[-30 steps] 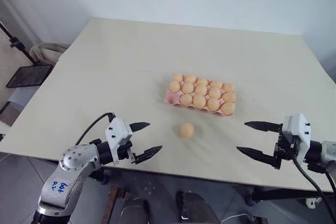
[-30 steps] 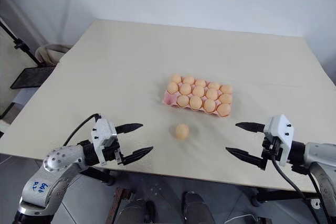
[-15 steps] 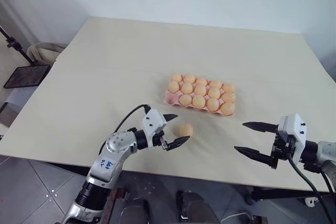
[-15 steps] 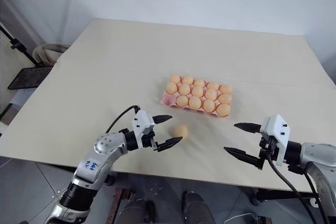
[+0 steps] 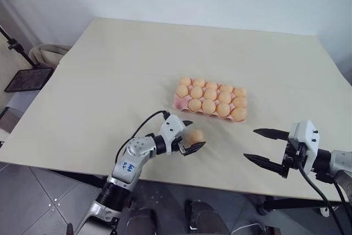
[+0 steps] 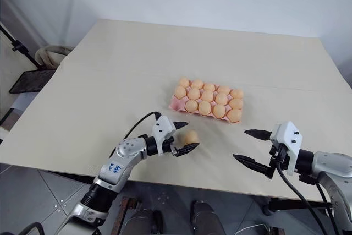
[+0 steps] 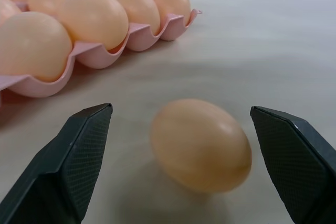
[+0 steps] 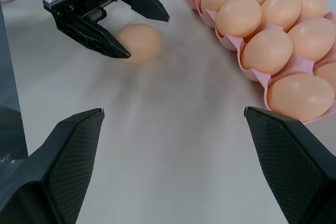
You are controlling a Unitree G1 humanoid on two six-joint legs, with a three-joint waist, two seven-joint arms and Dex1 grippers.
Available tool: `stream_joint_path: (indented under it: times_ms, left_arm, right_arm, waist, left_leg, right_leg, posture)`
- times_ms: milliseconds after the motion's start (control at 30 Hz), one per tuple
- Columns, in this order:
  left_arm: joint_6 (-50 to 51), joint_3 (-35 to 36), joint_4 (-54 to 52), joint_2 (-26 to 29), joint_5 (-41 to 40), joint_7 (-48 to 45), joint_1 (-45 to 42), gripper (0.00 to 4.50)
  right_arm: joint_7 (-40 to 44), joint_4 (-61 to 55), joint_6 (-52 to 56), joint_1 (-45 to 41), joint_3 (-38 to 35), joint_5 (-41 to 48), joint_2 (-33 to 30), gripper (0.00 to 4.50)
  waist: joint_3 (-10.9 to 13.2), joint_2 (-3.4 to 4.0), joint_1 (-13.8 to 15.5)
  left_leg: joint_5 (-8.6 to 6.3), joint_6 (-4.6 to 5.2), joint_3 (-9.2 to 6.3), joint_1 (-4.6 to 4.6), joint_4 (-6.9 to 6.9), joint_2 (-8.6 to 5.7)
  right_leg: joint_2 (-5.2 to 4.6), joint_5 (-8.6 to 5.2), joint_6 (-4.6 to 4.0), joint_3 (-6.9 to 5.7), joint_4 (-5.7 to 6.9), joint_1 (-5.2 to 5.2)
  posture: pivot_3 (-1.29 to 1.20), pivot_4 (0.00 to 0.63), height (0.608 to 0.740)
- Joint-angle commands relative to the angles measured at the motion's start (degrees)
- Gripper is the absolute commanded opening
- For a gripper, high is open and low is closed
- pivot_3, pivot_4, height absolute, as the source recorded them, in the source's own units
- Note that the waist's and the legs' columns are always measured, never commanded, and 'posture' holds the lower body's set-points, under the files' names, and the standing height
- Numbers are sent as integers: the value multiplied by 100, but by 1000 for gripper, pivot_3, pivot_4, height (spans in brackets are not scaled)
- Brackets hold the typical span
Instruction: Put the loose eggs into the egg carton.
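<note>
The left gripper (image 5: 189, 135) is standing with its fingers spread apart on either side of the one loose egg (image 5: 196, 136), which is lying on the table (image 5: 110, 81) between them, not clamped. Just beyond it, the pink egg carton (image 5: 177, 102) is sitting with eggs in its cups. Well off to the side, the right gripper (image 5: 263, 146) is hovering wide open, holding nothing.

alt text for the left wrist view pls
A loose egg lies on the pale table between the left gripper's two open black fingers, touching neither. Behind it sits the pink egg carton, its visible cups filled with eggs.
</note>
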Motion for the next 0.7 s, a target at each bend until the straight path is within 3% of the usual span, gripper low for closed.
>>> stream_joint_path:
  times_ms: [33,133,333,700]
  left_arm:
    - [-71,-105,28,-41,99,-56,-149,4487]
    - [-204,-103,36,-92,75,-72,-128,3926]
    - [-137,171,-219,-86,-63,55,-86,2140]
    - [305,1218,-461,-209,-332,875,-832,2140]
  right_arm:
    - [-35,-214,3,15,-118,48,6,4500]
    - [-45,-228,8,23,-124,46,0,4500]
    - [-88,-289,67,20,-146,66,-24,4500]
    - [-55,-203,133,-170,-54,17,-42,4500]
  waist:
    - [0,0,-5]
    - [0,0,-4]
    - [0,0,-5]
    - [0,0,6]
  left_leg:
    - [0,0,0,0,0,0]
    - [0,0,0,0,0,0]
    - [0,0,0,-1,-1,0]
    - [1,2,0,-4,1,-1]
  right_leg:
    - [0,0,0,0,0,0]
    - [0,0,0,0,0,0]
    - [0,0,1,0,0,0]
    - [-1,5,8,-1,-1,0]
  posture:
    - [0,150,740]
    - [0,150,740]
    - [0,150,740]
    - [0,150,740]
